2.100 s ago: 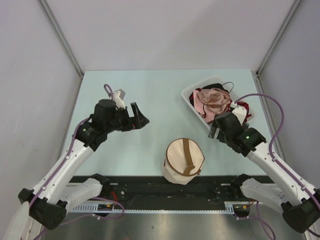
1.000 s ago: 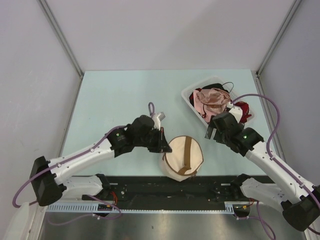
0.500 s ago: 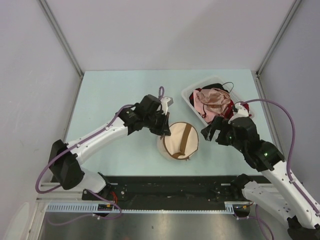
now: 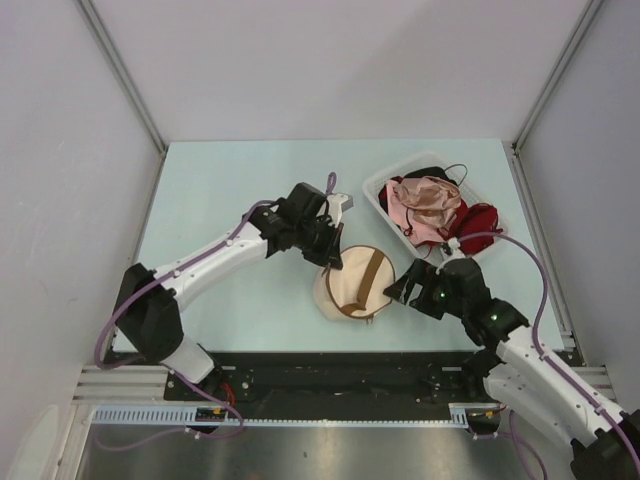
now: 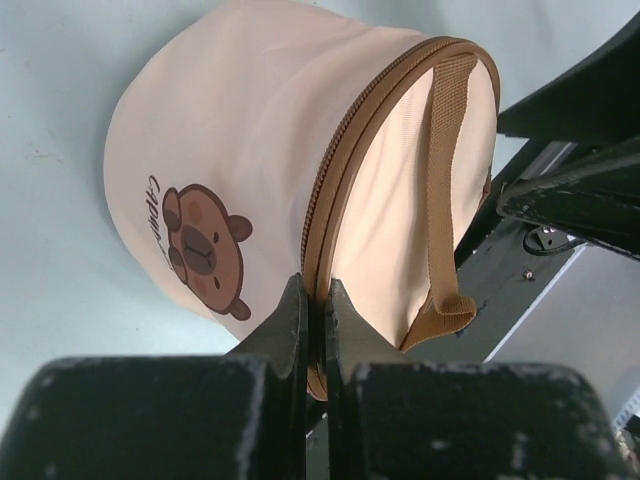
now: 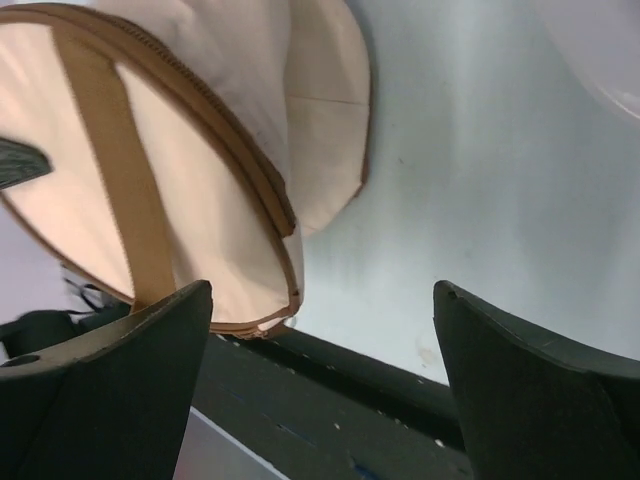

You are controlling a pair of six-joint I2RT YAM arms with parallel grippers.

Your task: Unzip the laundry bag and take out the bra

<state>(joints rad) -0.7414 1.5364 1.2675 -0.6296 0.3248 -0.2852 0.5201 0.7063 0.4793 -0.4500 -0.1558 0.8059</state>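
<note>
The laundry bag is a round beige pouch with a brown strap and zipper, lying on the pale table near its front edge. In the left wrist view the laundry bag shows a brown bear print. My left gripper sits at the bag's upper-left rim. There my left gripper is shut, with the brown zipper band pinched between its tips. My right gripper hovers just right of the bag. It stands open and empty, with the bag to its upper left. The bra is in the clear tray.
A clear plastic tray at the back right holds a pink satin garment and a red-and-black one. A black rail runs along the table's near edge, close below the bag.
My left arm swung right onto the bag's rim and the bag shifted away from the front edge. My right gripper dropped down and left, to the bag's right side.
</note>
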